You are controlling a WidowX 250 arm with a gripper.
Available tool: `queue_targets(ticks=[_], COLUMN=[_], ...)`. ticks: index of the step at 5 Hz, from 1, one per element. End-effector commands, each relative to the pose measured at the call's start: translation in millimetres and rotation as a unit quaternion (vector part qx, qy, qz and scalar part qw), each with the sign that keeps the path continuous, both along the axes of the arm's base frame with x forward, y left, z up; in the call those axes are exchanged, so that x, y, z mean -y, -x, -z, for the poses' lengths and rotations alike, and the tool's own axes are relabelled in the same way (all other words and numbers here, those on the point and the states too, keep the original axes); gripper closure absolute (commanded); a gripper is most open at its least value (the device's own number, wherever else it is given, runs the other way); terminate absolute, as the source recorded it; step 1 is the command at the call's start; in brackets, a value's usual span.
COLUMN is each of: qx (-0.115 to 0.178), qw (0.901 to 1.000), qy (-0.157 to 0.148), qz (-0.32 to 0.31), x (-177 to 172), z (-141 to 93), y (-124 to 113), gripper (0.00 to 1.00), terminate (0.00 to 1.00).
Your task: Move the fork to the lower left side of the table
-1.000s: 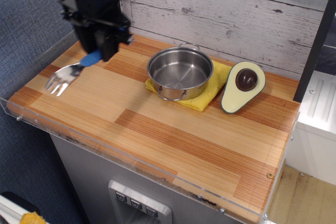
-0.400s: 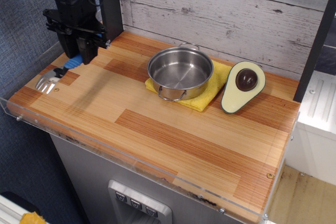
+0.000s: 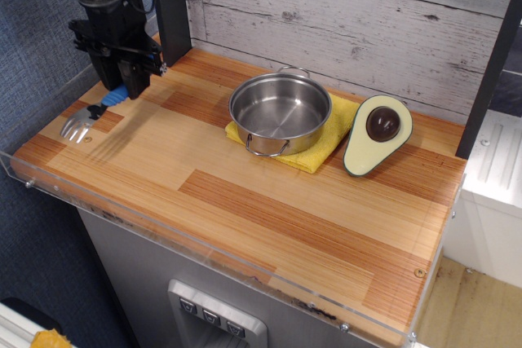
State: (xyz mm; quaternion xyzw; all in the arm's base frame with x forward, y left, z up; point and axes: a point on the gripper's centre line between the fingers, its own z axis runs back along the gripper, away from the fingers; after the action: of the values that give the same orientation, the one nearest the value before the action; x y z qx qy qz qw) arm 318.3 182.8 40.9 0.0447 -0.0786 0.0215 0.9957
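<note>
The fork has a silver tined head and a bright-blue handle. It is at the far left end of the striped wood table, with its head low over or on the wood near the left rim. My black gripper comes down from above and is shut on the upper end of the blue handle. The fingertips hide that end of the handle. I cannot tell whether the tines touch the wood.
A steel pot stands on a yellow cloth at the table's back middle. A toy avocado half lies to its right. A clear acrylic rim runs along the edges. A dark post stands behind the gripper.
My gripper has carried the fork a little further left near the table's left end and lowered it. In the last half second it has hardly moved.
</note>
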Motion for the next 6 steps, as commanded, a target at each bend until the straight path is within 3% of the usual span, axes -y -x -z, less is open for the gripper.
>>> queue_targets(ticks=[1,3,4,5,6], qx=[0.064,0.039,0.031,0.036,0.055], qw=[0.9977,0.9989,0.9983,0.9980,0.9975], qy=[-0.018,-0.014,-0.004,0.000,-0.016], qz=[0.013,-0.023,-0.050,-0.052,-0.042], x=[4.7,13.6,23.5,35.0,48.8], z=[-4.0,1.1,-3.5,-11.4,-36.1], y=[-9.0,3.7,12.9,14.4,19.5], gripper=[1.00,1.00,0.00,0.00,0.00], terminate=[0.00,0.00,0.00,0.00,0.00])
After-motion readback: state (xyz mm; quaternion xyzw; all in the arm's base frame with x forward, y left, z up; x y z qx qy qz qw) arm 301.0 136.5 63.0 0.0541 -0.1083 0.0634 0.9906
